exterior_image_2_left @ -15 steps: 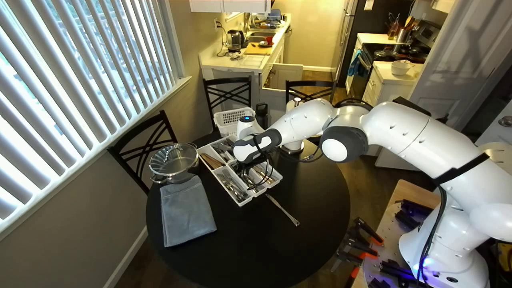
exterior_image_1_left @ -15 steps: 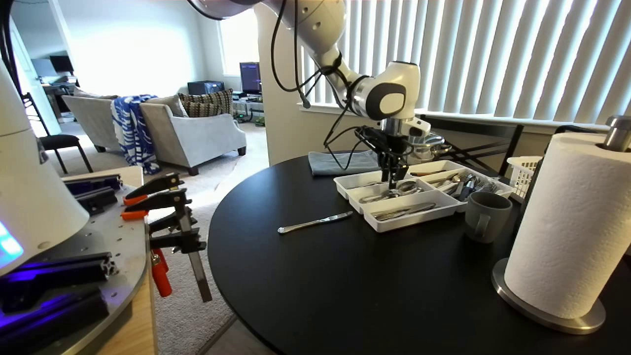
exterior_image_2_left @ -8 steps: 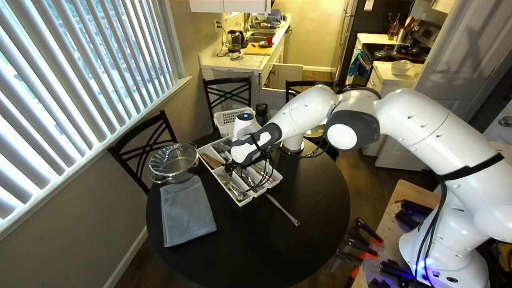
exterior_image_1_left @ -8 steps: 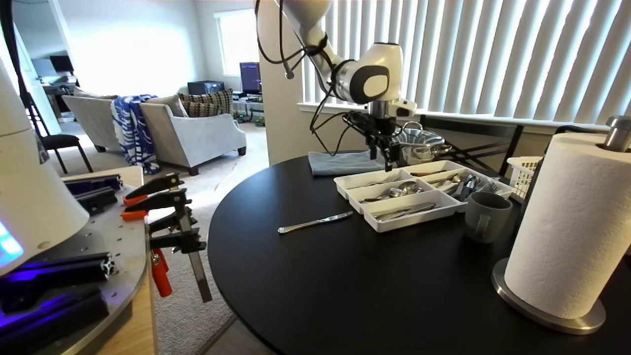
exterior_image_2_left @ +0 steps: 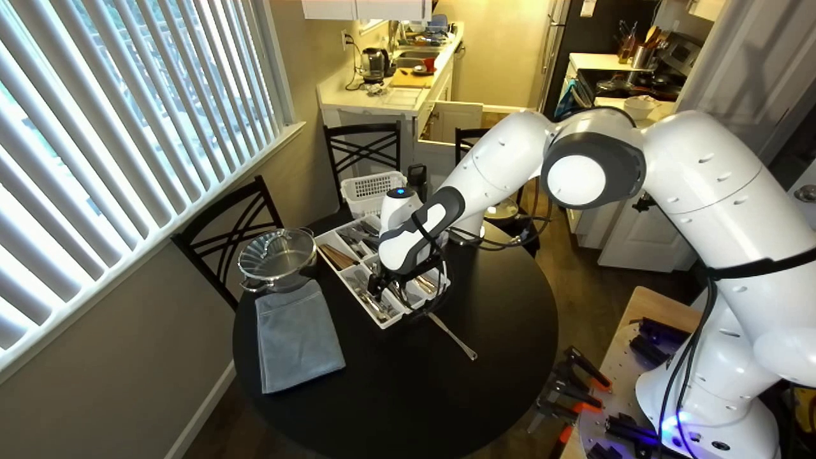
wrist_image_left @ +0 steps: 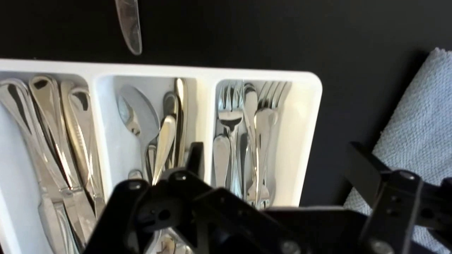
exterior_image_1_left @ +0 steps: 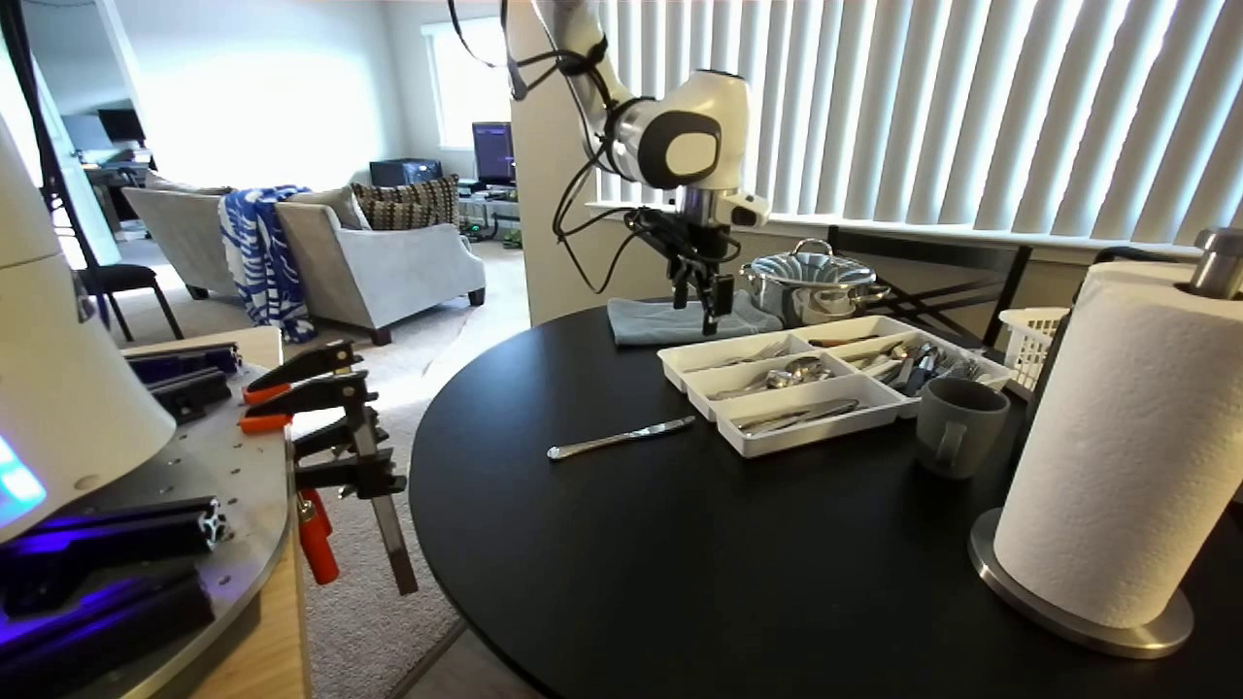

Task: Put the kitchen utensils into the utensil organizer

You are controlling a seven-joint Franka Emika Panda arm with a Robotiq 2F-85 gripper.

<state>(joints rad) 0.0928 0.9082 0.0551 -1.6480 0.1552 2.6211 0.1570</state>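
The white utensil organizer (exterior_image_1_left: 821, 430) lies on the round black table, with silver utensils in its compartments. In the wrist view, knives (wrist_image_left: 53, 130), spoons (wrist_image_left: 141, 109) and forks (wrist_image_left: 231, 118) lie in three separate compartments of the organizer (wrist_image_left: 159, 68). A single knife (exterior_image_1_left: 621, 439) rests on the bare table beside the organizer; only the blade end of this knife (wrist_image_left: 130, 28) shows in the wrist view. My gripper (exterior_image_1_left: 697, 311) hangs above the organizer's fork end. Its fingers stand wide apart with nothing between them; the gripper (wrist_image_left: 279, 155) spans the fork compartment and outer wall.
A folded grey cloth (exterior_image_2_left: 299, 338) and a shiny pot (exterior_image_2_left: 277, 261) lie past the organizer. A grey mug (exterior_image_1_left: 959, 427) and a paper towel roll (exterior_image_1_left: 1117, 447) stand on its opposite side. Clamps (exterior_image_1_left: 340, 398) grip the robot's base table.
My gripper has risen out of the organizer's middle compartment and shifted sideways over the fork end. Its jaws have spread wider. The loose knife has stayed put.
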